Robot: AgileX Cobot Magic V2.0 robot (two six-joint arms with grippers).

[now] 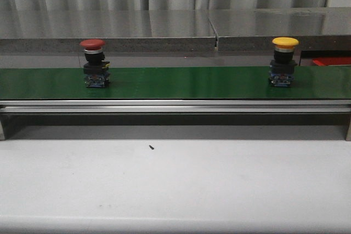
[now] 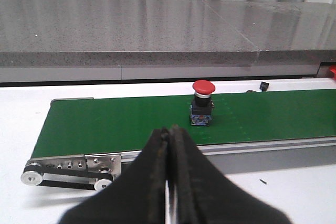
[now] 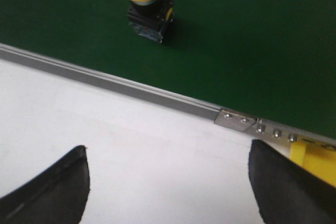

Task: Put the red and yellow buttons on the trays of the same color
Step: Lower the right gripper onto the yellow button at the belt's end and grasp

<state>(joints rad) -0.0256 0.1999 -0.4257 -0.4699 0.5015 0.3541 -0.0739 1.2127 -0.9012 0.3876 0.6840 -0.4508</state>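
Yellow-capped push button (image 3: pixel 145 4) stands upright on the green conveyor belt (image 3: pixel 252 51), ahead of the wide-spread right gripper (image 3: pixel 168 182). Likely rigid and top-heavy; grasp its blocky base, not the dome. Left gripper (image 2: pixel 169 145) is pressed closed, empty, the red-capped push button (image 2: pixel 202 103) ahead of it.

the left gripper (image 2: pixel 169 182) shows in its wrist view as two black fingers (image 2: pixel 142 182) with a matte, slightly rough surface, broad at the base and narrowing upward to blunt tips; their inner edges look worn and a thin pale line runs in the seam between them. the right gripper (image 3: pixel 168 182) shows in its wrist view as two black fingers (image 3: pixel 47 192), smooth and matte, with rounded outlines; a faint paler line edges the rim of one. no cables, screws or markings are visible on either, and neither arm appears in the front view
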